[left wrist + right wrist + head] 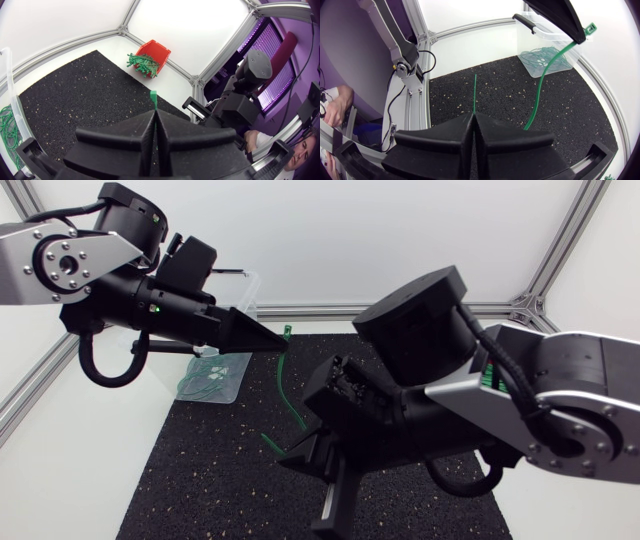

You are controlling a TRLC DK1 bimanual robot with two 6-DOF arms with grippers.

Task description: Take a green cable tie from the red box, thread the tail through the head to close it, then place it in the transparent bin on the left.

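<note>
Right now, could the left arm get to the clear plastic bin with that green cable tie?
Probably yes: the clear plastic bin sits right beside the left gripper, nothing between. But the right gripper also grips the green cable tie, so it must let go first.

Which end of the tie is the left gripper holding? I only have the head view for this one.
Observer: The head. The right wrist view shows it poking out past the left gripper, which is shut on the tie.
Reviewer: Is the tail through it?
Observer: No. The tail sticks out ahead of the right gripper, which is shut on it, well apart from the head.
Reviewer: Where's the supply?
Observer: The red box, with green ties in it, sits just beyond the mat. Only the left wrist view shows it.
</note>
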